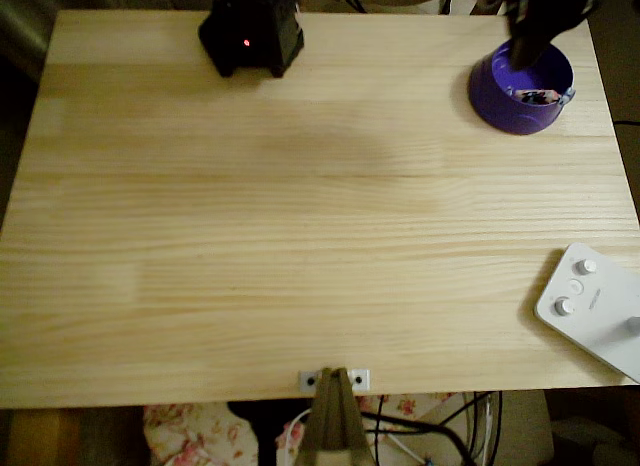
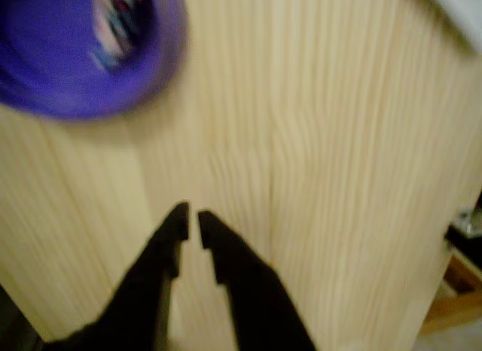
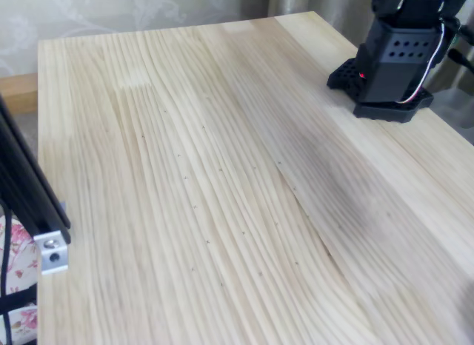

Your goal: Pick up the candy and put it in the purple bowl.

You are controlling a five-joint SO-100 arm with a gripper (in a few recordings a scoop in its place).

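The purple bowl (image 1: pixel 493 92) stands at the table's far right corner in the overhead view. The candy (image 1: pixel 536 96), a small multicoloured wrapped sweet, lies inside it. My black gripper (image 1: pixel 524 52) hangs over the bowl's far rim. In the blurred wrist view the gripper (image 2: pixel 190 218) is shut with only a thin slit between its tips and nothing in it. It hovers over bare wood, below and to the right of the bowl (image 2: pixel 45 72). The candy (image 2: pixel 113 23) shows as a streak inside the bowl.
A white device with round knobs (image 1: pixel 596 308) lies at the near right edge in the overhead view, and its corner (image 2: pixel 461 8) shows in the wrist view. The arm's black base (image 1: pixel 250 31) (image 3: pixel 391 60) sits at the far edge. A metal bracket (image 1: pixel 335 379) is fixed to the near edge.
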